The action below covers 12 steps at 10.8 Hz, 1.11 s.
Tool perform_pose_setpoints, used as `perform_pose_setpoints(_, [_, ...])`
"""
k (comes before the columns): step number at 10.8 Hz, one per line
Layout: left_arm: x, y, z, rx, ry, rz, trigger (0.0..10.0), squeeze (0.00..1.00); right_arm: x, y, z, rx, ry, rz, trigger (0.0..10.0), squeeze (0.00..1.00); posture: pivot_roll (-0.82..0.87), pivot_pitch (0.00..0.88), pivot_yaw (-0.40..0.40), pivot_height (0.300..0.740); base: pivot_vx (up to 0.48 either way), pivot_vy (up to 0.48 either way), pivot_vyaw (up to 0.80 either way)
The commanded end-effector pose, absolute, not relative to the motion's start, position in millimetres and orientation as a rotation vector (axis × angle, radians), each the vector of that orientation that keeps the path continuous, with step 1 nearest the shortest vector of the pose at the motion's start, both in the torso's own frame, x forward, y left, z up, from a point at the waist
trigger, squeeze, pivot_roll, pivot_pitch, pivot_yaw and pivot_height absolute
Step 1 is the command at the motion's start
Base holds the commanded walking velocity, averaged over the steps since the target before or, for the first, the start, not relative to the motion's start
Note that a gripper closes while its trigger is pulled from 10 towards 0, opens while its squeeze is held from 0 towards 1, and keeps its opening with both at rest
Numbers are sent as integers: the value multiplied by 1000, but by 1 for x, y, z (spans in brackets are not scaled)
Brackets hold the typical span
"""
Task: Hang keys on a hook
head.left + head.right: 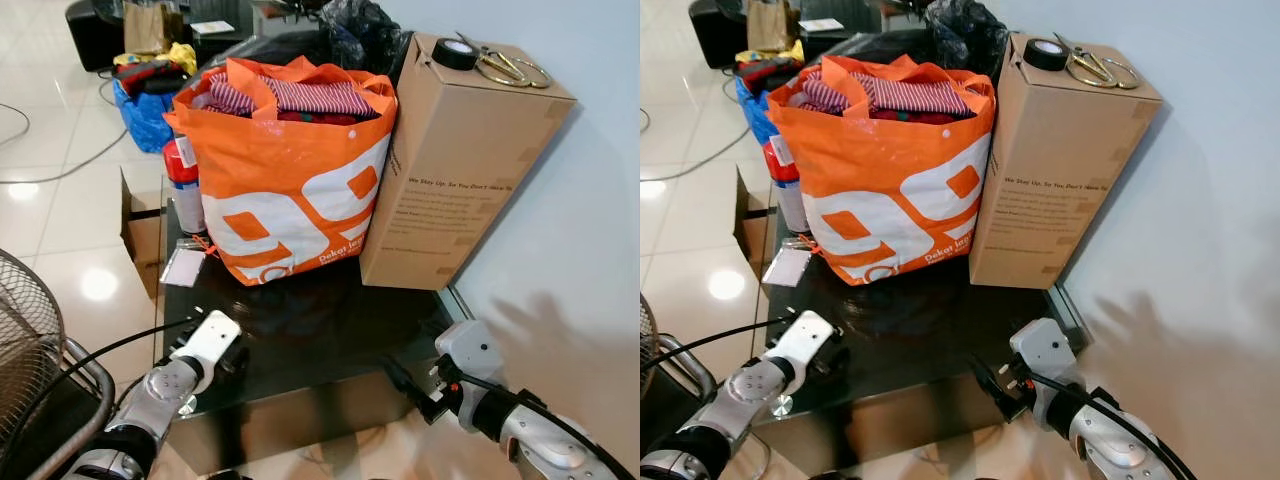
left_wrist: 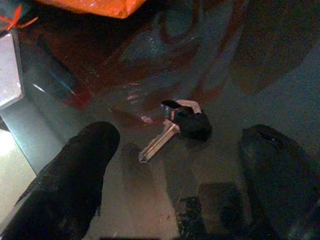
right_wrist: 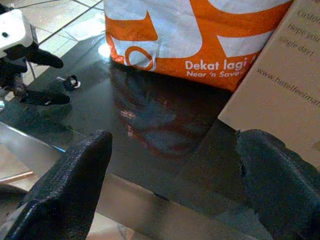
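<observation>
Left wrist view: key (image 2: 172, 131) flat on glass table (image 2: 280, 75), blade toward left tool (image 2: 175, 175).

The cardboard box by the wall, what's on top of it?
On the cardboard box sit a roll of black tape and gold-handled scissors. The box is closed, so its contents cannot be seen.

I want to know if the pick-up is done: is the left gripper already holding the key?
No, the key lies flat on the dark glass table, between the open fingers of the left gripper, untouched.
</observation>
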<state>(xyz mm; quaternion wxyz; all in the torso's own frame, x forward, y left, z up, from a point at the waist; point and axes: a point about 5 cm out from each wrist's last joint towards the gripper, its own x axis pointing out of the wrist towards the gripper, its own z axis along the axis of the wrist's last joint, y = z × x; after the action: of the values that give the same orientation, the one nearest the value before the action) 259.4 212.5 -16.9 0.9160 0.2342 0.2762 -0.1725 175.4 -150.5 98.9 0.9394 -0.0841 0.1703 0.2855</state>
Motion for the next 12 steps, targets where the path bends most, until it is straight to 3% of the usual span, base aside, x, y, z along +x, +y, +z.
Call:
perform_pose_setpoints(1, [258,217,-19,437,584,-325,10000,0,174,-159,105,-183,345,549,10000,0,-202,52,-115,740,0,0,0])
perform_pose_setpoints(7, [245,212,-32,182,779,-470,10000,0,173,-160,120,-215,326,516,10000,0,-236,77,-142,740,0,0,0])
perform_pose_setpoints(12, [233,174,-41,31,858,-732,10000,0,173,-160,120,-194,328,480,10000,0,-233,69,-129,740,0,0,0])
